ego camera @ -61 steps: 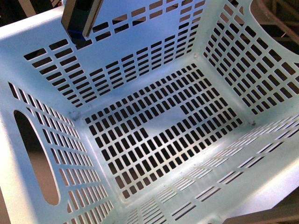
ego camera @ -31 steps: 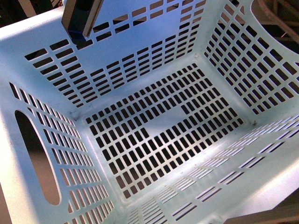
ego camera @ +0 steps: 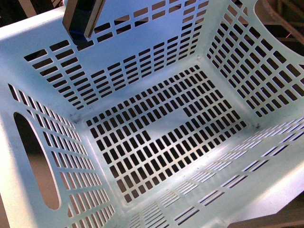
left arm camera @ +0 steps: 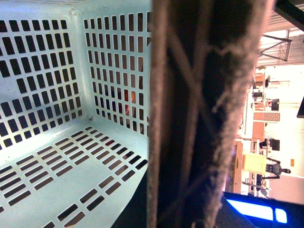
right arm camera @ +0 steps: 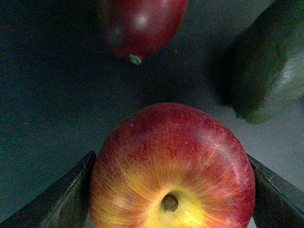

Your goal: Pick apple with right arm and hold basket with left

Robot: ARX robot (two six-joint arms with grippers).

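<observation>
The right pincer (right arm camera: 171, 159) has the apple (right arm camera: 173, 166) between its two dark fingers (right arm camera: 66, 199). They lie against both flanks, so it reads as closed on the fruit. Whether the apple rests on the dark counter (right arm camera: 42, 95) or hangs above it cannot be told. The stem pit faces the wrist camera, so the hold crosses the widest part, which should be a sound grip on smooth round skin. A dark red fruit (right arm camera: 140, 26) and a green vegetable (right arm camera: 266, 66) lie near, apart from the apple; a straight rise with no sideways swing would best avoid them. The left pincer (ego camera: 83, 19) sits at the rim of the basket (ego camera: 33, 35), its latticed finger (left arm camera: 190, 118) close to one wall, but whether it clamps the rim cannot be told. A firm, level hold there would give the apple a steady target.
</observation>
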